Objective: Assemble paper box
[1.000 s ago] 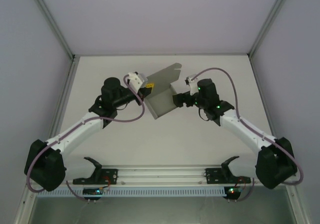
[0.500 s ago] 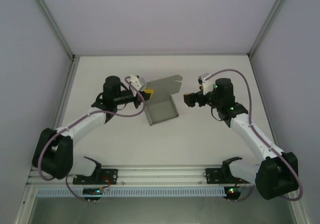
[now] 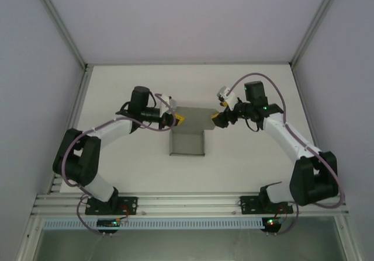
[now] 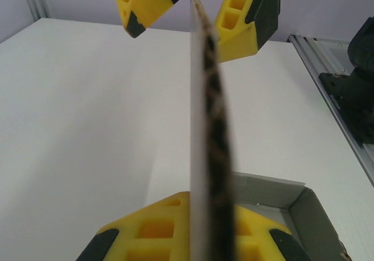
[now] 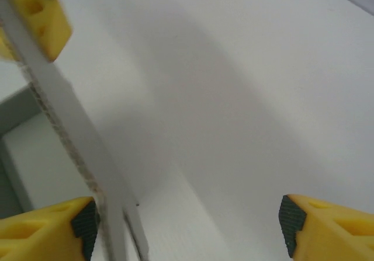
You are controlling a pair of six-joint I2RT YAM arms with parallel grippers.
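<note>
The paper box is a shallow grey card tray at the table's middle, with a wide flap standing up along its far side. My left gripper is shut on the flap's left end. In the left wrist view the flap runs edge-on from my left gripper up to the right gripper, whose yellow fingers straddle its far end. My right gripper is open at the flap's right end. In the right wrist view the flap passes just inside the left finger of my right gripper, apart from the other finger.
The white table is walled in on three sides by pale panels with metal posts. An aluminium rail with the arm bases runs along the near edge. Open table surface lies right of the box and behind the flap.
The box has turned from tilted to square and slid nearer, still carried by the left gripper. The right gripper drew away to the right, then came back to the flap's right end.
</note>
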